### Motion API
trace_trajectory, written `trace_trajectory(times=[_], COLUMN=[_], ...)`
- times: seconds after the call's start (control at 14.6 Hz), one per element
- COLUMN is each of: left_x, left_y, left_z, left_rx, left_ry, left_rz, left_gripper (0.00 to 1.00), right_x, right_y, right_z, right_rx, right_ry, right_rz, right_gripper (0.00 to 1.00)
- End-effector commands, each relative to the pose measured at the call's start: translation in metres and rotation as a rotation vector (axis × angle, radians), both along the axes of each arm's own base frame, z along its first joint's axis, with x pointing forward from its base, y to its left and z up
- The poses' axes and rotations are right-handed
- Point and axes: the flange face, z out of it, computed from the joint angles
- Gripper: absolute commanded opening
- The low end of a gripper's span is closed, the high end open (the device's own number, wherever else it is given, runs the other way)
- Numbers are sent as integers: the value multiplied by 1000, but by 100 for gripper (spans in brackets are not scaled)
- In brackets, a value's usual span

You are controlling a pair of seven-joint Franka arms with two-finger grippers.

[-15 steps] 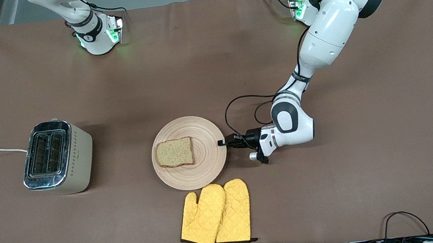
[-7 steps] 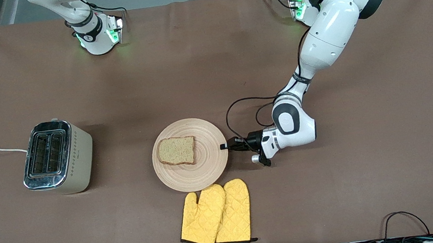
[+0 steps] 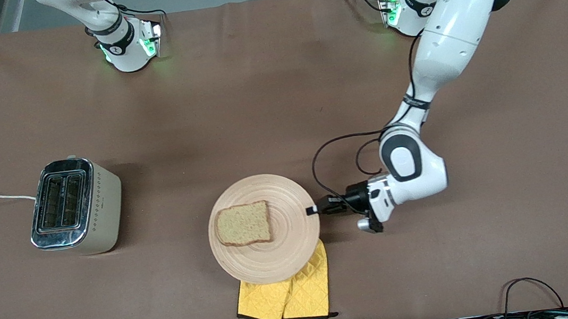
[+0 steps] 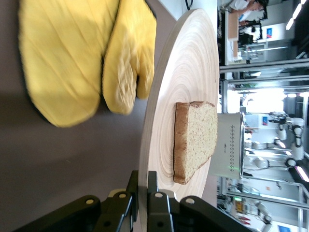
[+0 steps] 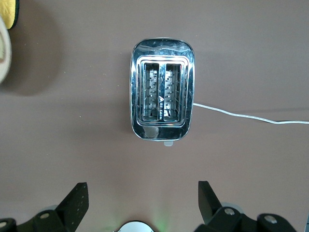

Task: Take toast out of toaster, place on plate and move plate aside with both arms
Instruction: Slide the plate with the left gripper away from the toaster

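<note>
Plate carried toward six o'clock since a second ago, now overlapping the mitts.

Toast [image 3: 244,224] is out of the empty toaster [image 3: 74,206] and flat on the wooden plate [image 3: 293,244]; moving aside is underway. Left gripper [image 3: 313,210] pinches the rim at three o'clock; right gripper [image 5: 140,198] hangs wide over the toaster. The oven mitts [image 3: 299,297] lie half-covered.

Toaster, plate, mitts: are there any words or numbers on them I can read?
None can be read.
toaster: a small dark mark on its cream side, too small to read.
toaster slots, right wrist view: a small triangle sign, no letters legible.
plate, toast, oven mitts: no writing.
</note>
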Motion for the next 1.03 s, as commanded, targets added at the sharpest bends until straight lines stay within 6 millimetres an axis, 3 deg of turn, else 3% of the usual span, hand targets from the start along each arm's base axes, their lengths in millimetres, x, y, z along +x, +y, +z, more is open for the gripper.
trace_trajectory(times=[0.0, 0.14, 0.48, 0.62, 0.96], left_x=[20, 29, 42, 45, 33], left_y=[43, 76, 185, 220, 312], left_z=[53, 75, 78, 91, 90], left_rx=[16, -10, -18, -16, 16], left_ry=[-20, -25, 15, 3, 37], left_rz=[24, 12, -39, -22, -63], left_gripper=[0, 0, 0, 0, 0], right_x=[-8, -8, -8, -8, -7], right_y=[3, 6, 10, 14, 19], right_z=[2, 2, 3, 3, 3], right_rx=[20, 20, 20, 19, 20], right_ry=[-12, -10, -10, -5, -8], right_rz=[16, 20, 28, 35, 40], right_gripper=[100, 100, 100, 100, 100])
